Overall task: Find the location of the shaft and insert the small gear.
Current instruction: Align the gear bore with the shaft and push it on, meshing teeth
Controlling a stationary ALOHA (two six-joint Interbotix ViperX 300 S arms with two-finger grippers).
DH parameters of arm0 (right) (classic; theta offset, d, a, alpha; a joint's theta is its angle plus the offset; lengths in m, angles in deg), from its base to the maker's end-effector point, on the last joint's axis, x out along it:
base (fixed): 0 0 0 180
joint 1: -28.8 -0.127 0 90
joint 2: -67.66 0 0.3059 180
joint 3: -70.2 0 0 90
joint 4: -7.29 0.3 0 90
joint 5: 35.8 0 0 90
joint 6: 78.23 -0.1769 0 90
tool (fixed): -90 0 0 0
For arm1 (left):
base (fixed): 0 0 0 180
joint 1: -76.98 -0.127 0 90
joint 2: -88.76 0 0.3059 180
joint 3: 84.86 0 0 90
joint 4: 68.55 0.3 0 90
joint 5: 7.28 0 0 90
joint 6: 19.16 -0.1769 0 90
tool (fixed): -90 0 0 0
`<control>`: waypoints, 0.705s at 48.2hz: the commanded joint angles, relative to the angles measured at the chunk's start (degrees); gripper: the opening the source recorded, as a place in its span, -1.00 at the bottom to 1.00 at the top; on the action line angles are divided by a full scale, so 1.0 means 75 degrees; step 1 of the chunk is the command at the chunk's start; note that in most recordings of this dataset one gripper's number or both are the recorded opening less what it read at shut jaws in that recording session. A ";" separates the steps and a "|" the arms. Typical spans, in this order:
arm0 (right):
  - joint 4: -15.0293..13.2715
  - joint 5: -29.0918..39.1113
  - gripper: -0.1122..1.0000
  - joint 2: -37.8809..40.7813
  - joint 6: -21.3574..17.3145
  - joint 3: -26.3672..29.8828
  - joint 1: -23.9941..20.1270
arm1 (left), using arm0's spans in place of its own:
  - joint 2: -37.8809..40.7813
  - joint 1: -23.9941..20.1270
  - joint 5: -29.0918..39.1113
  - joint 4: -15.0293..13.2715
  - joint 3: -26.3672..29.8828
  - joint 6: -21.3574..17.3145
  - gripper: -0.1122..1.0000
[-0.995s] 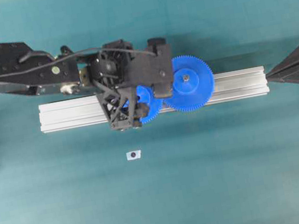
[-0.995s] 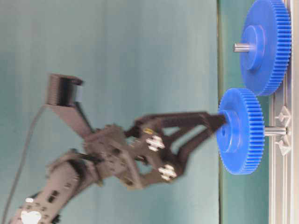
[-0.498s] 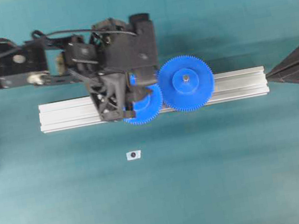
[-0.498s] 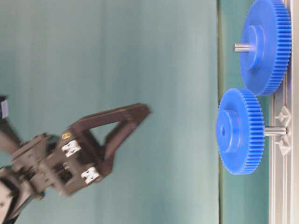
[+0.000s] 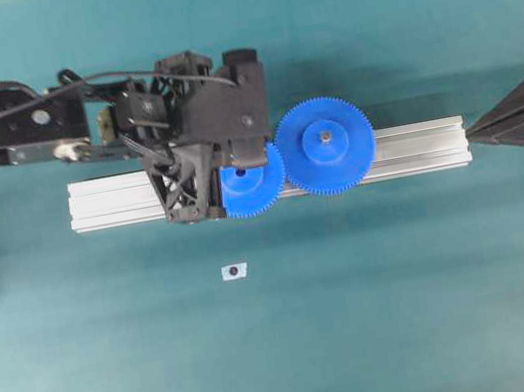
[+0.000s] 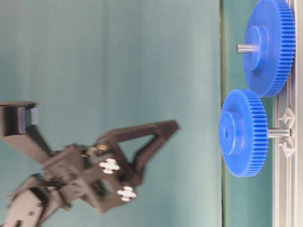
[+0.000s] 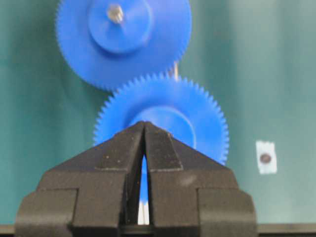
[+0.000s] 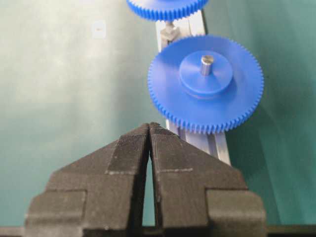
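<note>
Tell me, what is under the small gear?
Under the small gear a short silvery shaft runs from the gear down to the aluminium rail. The shaft's upper part is hidden inside the hub.

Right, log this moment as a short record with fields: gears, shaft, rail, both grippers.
small gear: on its shaft over the rail, teeth beside the large gear
left gripper: shut, empty, clear of the small gear
right gripper: shut, empty, off the rail's end
sticker: on the mat, apart from the rail
</note>
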 commanded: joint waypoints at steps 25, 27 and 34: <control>0.0035 -0.0035 -0.64 0.0023 -0.0070 0.0070 0.0012 | 0.0574 -0.0047 -0.0035 0.0023 -0.0023 0.0152 -0.76; 0.0035 -0.0035 -0.64 0.0023 -0.0070 0.0070 0.0012 | 0.0539 -0.0059 -0.0035 0.0023 -0.0012 0.0152 -0.76; 0.0035 -0.0035 -0.64 0.0012 -0.0070 0.0059 0.0012 | 0.0422 -0.0059 -0.0023 0.0023 0.0023 0.0141 -0.76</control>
